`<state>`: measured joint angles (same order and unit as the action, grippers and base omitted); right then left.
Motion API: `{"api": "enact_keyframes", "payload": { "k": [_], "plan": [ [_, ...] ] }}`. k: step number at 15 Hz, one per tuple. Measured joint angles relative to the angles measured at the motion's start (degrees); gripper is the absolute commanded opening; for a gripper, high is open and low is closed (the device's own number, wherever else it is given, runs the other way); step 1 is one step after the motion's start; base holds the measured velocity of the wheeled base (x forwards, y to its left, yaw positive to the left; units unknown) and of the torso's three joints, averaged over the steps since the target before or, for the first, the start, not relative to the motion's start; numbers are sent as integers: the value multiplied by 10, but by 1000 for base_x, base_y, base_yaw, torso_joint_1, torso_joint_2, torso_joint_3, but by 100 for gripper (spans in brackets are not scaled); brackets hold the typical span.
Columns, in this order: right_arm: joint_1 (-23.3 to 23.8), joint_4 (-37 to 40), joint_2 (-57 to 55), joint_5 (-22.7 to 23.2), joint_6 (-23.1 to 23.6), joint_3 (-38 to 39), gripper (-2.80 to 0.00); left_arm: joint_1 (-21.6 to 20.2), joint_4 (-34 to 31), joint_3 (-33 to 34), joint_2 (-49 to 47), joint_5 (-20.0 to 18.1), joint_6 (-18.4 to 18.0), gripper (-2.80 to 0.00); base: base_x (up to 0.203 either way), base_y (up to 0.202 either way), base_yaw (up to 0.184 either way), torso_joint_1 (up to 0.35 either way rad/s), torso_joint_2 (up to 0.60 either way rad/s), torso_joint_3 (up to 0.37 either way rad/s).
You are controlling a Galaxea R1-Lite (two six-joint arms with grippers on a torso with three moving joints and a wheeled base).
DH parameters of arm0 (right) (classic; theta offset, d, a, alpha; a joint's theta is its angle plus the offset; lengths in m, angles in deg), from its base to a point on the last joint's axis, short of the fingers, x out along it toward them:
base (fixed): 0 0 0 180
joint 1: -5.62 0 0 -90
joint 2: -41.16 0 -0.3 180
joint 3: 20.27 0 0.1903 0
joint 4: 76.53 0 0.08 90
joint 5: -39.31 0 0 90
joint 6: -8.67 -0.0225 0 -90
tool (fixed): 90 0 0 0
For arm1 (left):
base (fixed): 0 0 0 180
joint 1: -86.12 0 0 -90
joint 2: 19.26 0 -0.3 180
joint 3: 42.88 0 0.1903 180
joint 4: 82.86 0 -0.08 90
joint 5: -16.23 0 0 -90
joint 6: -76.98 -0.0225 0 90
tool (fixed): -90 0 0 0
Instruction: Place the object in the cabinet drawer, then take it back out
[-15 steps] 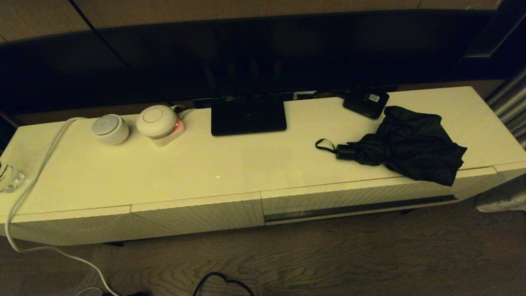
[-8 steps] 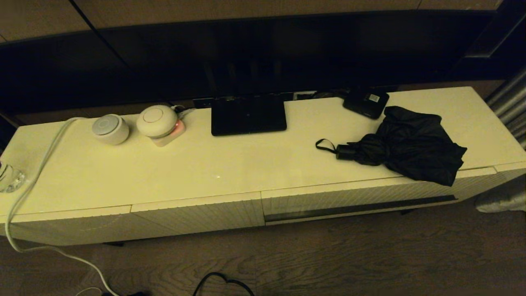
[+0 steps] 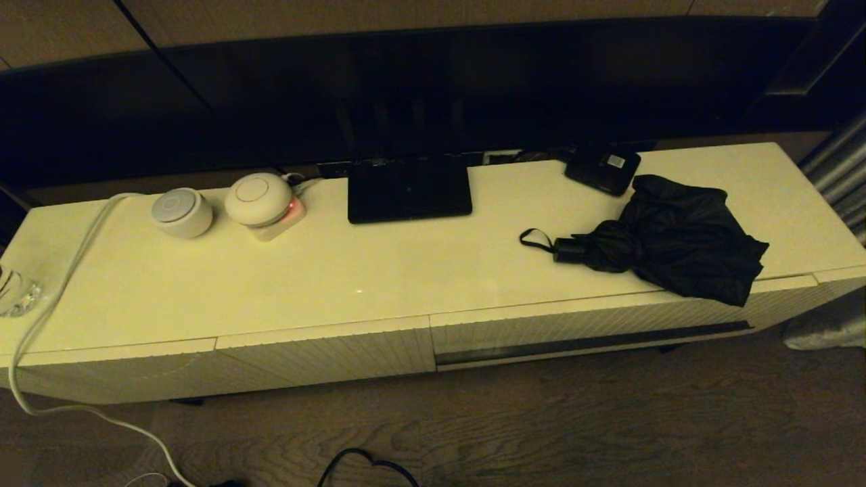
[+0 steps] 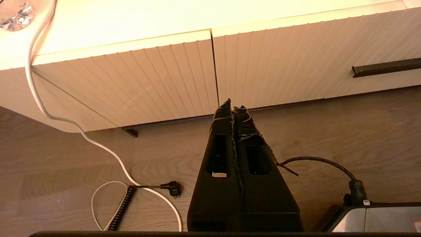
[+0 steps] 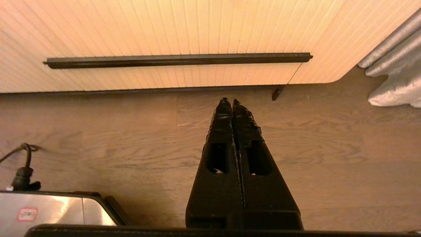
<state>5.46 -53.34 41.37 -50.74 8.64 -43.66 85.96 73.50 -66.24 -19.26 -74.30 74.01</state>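
Observation:
The black folding umbrella (image 3: 666, 245) lies on the cabinet top at the right, its bunched fabric overhanging the front edge and its handle and wrist loop pointing left. Below it the cabinet drawer (image 3: 588, 328) is closed; its ribbed front and dark strip (image 5: 177, 60) cross the top of the right wrist view. My right gripper (image 5: 229, 100) hangs shut over the floor in front of that drawer. My left gripper (image 4: 233, 102) is shut too, low over the floor before the seam between two front panels. Neither arm shows in the head view.
On the cabinet top (image 3: 379, 270) sit two round white devices (image 3: 181, 212) (image 3: 259, 198), a black stand base (image 3: 408, 190), a small black box with a white label (image 3: 603, 168) and a glass (image 3: 15, 292). A white cable (image 4: 98, 148) trails onto the floor. Curtain folds (image 5: 393, 82) hang at the right.

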Motion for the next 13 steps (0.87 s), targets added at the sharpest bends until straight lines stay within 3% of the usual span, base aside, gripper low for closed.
{"api": "enact_keyframes", "payload": {
  "k": [13],
  "plan": [
    [0, 1, 0, 0, -3, 0, -280, 0, 0, 0, 0, 0, 0, -280, 0, 0, 0, 0, 0, 0]
  ]
}}
